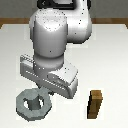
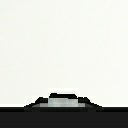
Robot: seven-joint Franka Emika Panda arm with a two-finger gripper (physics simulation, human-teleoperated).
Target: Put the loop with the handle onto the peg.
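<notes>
The loop with the handle (image 1: 22, 106) is a flat grey ring at the exterior view's lower left. The dark grey peg (image 1: 34, 103) stands upright inside its hole, so the ring lies around the peg. My gripper's wide grey hand (image 1: 50, 76) hangs just above and behind the ring, and its fingers are hidden behind it. In the wrist view a small grey piece (image 2: 64, 102) with dark sides shows at the picture's edge over the white table. I cannot tell from it how the jaws stand.
A brown wooden block (image 1: 95, 104) stands upright on the white table (image 1: 115, 60) to the exterior view's right of the ring. The arm's large white body (image 1: 55, 35) rises behind the hand.
</notes>
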